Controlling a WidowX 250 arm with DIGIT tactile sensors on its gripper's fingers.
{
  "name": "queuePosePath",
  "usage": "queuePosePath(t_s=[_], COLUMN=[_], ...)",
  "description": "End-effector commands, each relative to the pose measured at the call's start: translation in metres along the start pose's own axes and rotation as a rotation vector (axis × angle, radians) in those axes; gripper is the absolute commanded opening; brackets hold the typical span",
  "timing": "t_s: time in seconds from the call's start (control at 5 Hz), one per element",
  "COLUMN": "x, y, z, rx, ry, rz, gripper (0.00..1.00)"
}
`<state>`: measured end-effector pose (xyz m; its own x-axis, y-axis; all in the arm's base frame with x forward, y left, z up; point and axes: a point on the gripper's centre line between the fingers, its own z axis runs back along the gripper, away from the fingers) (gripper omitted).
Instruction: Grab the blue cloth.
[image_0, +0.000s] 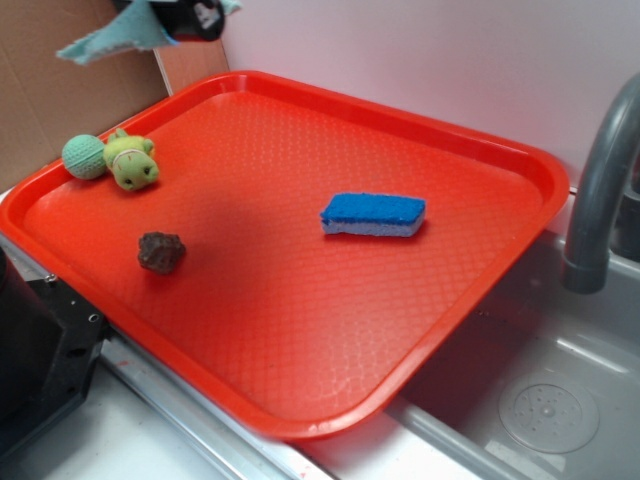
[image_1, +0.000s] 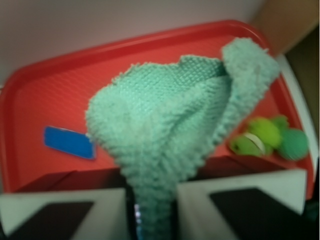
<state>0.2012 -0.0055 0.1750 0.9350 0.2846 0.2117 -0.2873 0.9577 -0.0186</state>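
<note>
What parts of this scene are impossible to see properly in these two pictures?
- Gripper, exterior view: cut off by the top edge, along with part of the blue cloth.
- Brown lump, exterior view: too small to identify; in the wrist view it does not show.
- Faucet, exterior view: cut off by the right edge.

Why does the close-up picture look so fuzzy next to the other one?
Wrist view: the blue cloth hangs close to the lens, soft and blurred, as are the end effector edges. Exterior view: sharper; the sponge casts a faint shadow on the tray.
</note>
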Motion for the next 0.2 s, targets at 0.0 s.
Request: queuePosePath(t_s=[0.0], x=[0.0064], y=[0.0150], z=[0.0036], rx=[0.071], ry=[0.029], rz=[0.054], gripper=[0.00])
